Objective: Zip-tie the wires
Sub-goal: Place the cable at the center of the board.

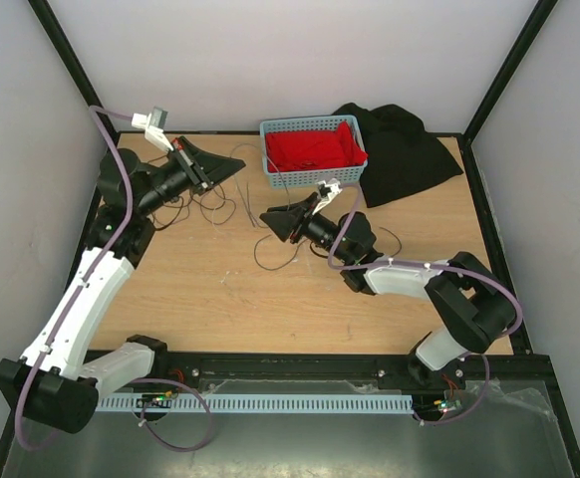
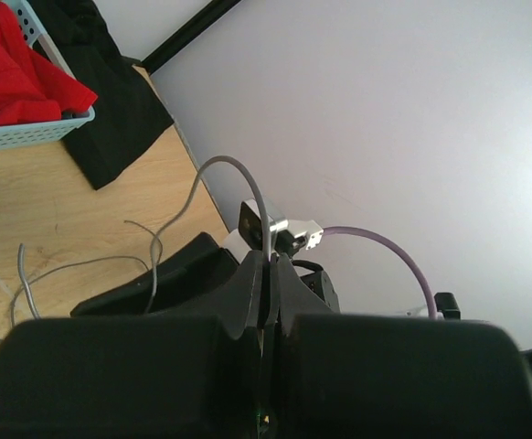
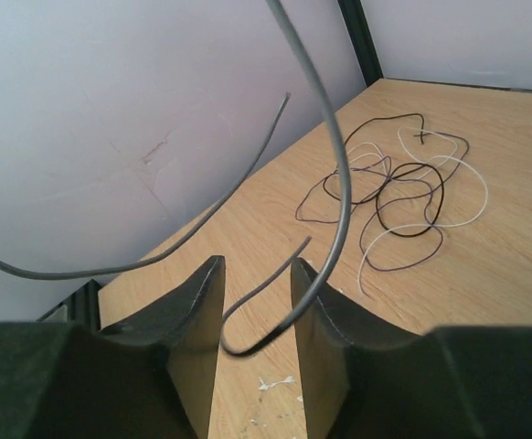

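The wires [image 3: 403, 187] lie as a loose tangle of thin dark and white loops on the wooden table, ahead of my right gripper [image 3: 257, 265]. Its jaws stand apart, and a grey wire [image 3: 335, 146] hangs in a U-bend between them, brushing the right finger [image 3: 325, 320] without being pinched. My left gripper [image 2: 269, 261] is shut on a grey wire [image 2: 218, 161] that arcs up from its tips and drops toward the table. From above, the left gripper [image 1: 236, 163] is at the back left, the right gripper [image 1: 268, 218] mid-table, with dark wire loops [image 1: 206, 207] between and around them.
A light blue basket [image 1: 269, 127] holding a red cloth [image 1: 315, 149] stands at the back centre. A black cloth [image 1: 402, 149] lies just right of it. White crumbs [image 3: 275, 381] dot the wood under the right jaws. Black frame posts edge the table.
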Available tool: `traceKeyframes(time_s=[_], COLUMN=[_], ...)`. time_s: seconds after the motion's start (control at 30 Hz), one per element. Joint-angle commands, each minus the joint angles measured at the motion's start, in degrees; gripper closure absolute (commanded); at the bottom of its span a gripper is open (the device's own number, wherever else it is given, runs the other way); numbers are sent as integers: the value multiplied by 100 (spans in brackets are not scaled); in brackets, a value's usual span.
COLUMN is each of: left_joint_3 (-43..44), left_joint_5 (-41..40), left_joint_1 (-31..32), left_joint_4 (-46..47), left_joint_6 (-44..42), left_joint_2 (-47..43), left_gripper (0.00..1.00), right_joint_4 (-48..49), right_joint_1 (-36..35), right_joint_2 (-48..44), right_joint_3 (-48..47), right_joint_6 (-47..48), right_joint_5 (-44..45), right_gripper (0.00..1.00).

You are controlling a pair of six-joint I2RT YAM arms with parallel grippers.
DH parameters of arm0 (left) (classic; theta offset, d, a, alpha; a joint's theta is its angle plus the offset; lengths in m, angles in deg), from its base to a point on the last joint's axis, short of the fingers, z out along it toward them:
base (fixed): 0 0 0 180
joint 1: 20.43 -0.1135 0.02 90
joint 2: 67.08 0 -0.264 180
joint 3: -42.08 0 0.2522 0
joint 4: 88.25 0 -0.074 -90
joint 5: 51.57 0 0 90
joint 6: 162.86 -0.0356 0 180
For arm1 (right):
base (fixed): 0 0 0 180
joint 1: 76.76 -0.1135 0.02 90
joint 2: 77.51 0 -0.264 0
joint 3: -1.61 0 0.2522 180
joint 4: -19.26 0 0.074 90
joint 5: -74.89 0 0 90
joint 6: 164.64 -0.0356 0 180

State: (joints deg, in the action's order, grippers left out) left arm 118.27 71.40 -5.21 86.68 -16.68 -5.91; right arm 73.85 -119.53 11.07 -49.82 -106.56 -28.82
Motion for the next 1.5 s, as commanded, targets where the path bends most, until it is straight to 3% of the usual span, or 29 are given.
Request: traceKeyframes(time_s=[0.0,0.13,0.2,0.33,0.5,0.83,0.97,1.13,1.33,1.47], left_joint_3=[-12,-36,-47,-144,-688,-1221,-1486,-1766,-1800,-1727], left_joint_5=[87,505,585,249,-187,-874,-1176,-1458,-1454,-1438], left_joint_1=[-27,-287,-389,-398,-278,216,218,243,279,279], left_joint_4=[288,125,-235,-1361,-1467,-1323,-1425,-1478,-1469,-1486], left_joint_6=[-130,-300,-613,-1516,-1937,-2405,-2539,-2620,-2652,-2751], left_joint_2=[-268,-311,-344,-407,-296,441,626,828,1055,1051], left_gripper=[100,100,100,100,100,96,94,93,78,74], right_joint_4=[28,-959,-1729,-3566,-4934,-5818,-6616,-6836,-6965,-7029], right_joint_1=[32,278,473,628,629,463,246,233,233,231], right_joint_2=[-165,-769,-1140,-1812,-2312,-2209,-1932,-1895,-2070,-2206], right_joint_3=[4,106,92,-305,-869,-2075,-2312,-1912,-1674,-1701], right_joint_6=[330,802,1184,2136,2936,2840,3184,3192,3064,3004], right_joint_5=[138,258,377,836,482,-1034,-649,-110,42,159], right_gripper=[65,92,100,100,100,100,100,100,100,100])
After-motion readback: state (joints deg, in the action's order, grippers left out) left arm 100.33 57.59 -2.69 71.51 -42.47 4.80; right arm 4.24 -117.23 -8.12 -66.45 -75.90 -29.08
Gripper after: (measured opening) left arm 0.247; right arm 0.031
